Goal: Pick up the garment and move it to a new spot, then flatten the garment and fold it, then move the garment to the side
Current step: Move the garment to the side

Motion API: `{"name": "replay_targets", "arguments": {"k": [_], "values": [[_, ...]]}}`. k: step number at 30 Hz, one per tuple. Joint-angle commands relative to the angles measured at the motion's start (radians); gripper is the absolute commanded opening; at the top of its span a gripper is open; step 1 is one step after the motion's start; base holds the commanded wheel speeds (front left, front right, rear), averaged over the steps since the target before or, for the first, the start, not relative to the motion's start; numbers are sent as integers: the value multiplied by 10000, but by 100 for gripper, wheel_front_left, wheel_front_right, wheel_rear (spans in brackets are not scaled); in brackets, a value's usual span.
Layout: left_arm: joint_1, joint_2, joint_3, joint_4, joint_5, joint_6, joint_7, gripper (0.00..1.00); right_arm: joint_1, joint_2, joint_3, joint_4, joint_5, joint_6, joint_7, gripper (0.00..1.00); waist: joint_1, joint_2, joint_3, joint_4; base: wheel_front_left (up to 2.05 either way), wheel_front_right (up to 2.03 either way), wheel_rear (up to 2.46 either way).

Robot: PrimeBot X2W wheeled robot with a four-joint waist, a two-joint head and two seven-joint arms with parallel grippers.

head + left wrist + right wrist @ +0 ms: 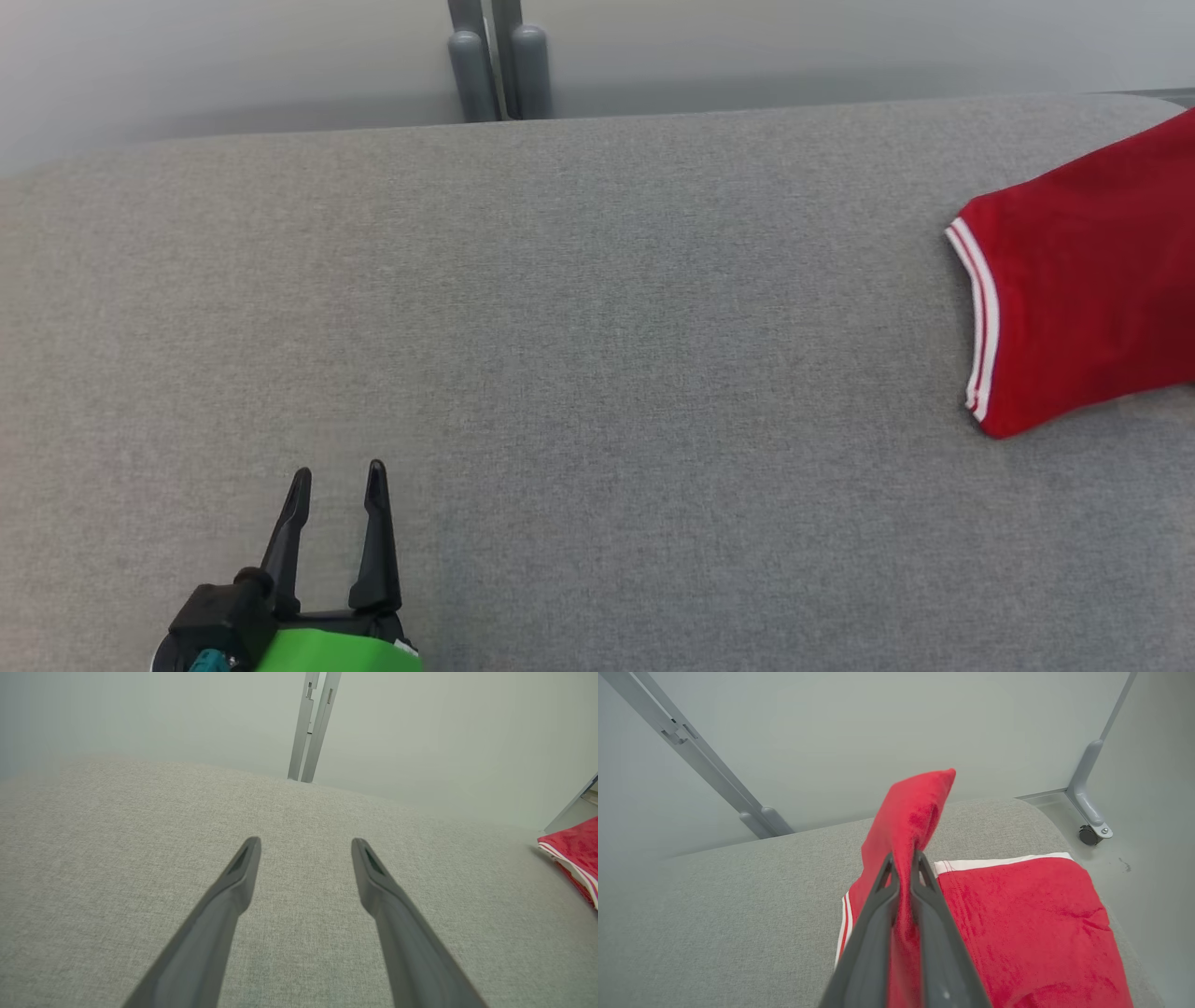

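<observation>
Head view: left claw (338,469) is held open over the grey fabric counter (597,327); red white-trimmed cloth garment (1083,280) is laid at its right end.
Left wrist view: garment (577,851) is seen far right, well apart.
Right wrist view: a raised garment fold is pinched by the closed right claw (903,856).

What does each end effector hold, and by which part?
The right end effector pinches a raised fold of the garment. The left end effector holds nothing.

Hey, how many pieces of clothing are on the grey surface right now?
1: a red garment at the right end of the surface, one fold pinched in the right gripper. It runs past the head view's edge, so another could be hidden.
</observation>
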Motion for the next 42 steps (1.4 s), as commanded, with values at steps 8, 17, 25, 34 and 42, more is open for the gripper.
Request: {"name": "replay_targets", "arguments": {"k": [8, 17, 25, 34, 42], "values": [[-192, 23, -149, 477, 117, -131, -28, 100, -894, 223, -811, 630, -1217, 4, -31, 0, -1, 0, 366, -313, 0, 0, 0], [-9, 21, -198, 795, 38, -118, -28, 100, -932, -175, -2108, 1372, -2970, 1, -488, 100, -1, 0, 406, -189, 0, 0, 0], [132, 23, 170, 619, -56, 49, -28, 100, -22, -233, -2941, 429, -4240, 4, -1687, 100, -1, 0, -78, -341, 0, 0, 0], [1043, 20, 954, 247, 193, 528, -28, 100, 3552, 1769, -1609, -2288, -5043, 2, -4634, 100, -1, 0, -1527, -753, 0, 0, 0], [1252, 23, 1590, 798, 591, 184, -26, 100, 6180, 4116, -1170, -3051, -5912, -7, -6102, 100, -1, 0, -2005, -593, 0, 0, 0]]}}
